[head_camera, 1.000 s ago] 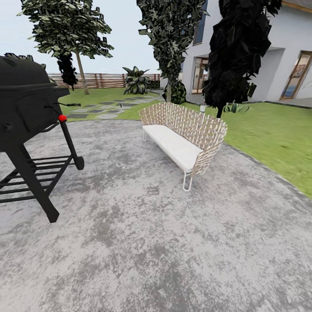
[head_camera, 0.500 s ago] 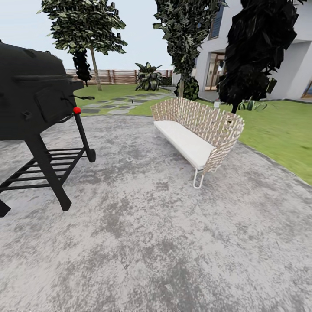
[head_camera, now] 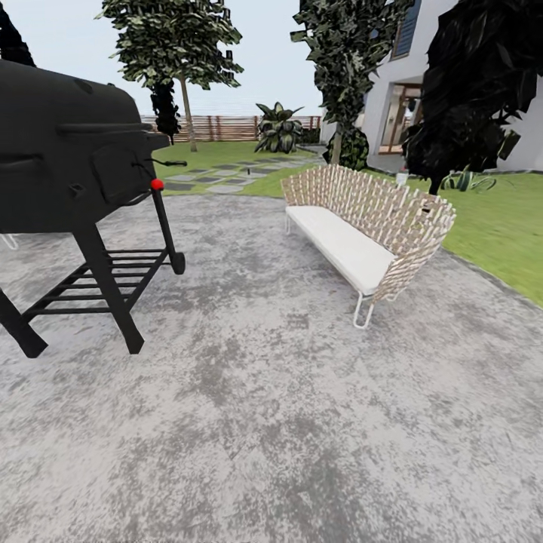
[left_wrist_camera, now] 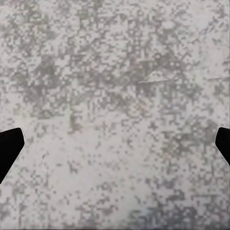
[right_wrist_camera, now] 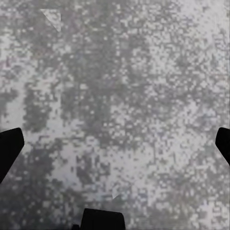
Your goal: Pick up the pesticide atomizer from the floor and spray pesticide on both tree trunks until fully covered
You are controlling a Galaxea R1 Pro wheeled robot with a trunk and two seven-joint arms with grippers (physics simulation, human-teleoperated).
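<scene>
The pesticide atomizer is out of view. In the head view two trees with jagged dark-green foliage stand far off on the garden lawn, one at the back left (head_camera: 175,45) with a bare pale trunk (head_camera: 185,115), the other (head_camera: 343,53) near the house. My left gripper (left_wrist_camera: 115,148) is open over speckled grey paving, its black fingertips (left_wrist_camera: 9,146) wide apart with nothing between them. My right gripper (right_wrist_camera: 115,148) is open over the same paving, and it too holds nothing.
A black barbecue grill (head_camera: 68,166) on a wheeled stand is at the left. A woven sofa (head_camera: 362,226) with a white cushion stands at the right of the patio. Behind it are a black-foliaged tree (head_camera: 475,83), lawn (head_camera: 498,219), a slat fence (head_camera: 226,127) and a white house (head_camera: 422,68).
The whole head view has shifted: grill, sofa and trees all sit further right and the grill shows more fully, so the camera has turned left. Nothing in the scene has moved.
</scene>
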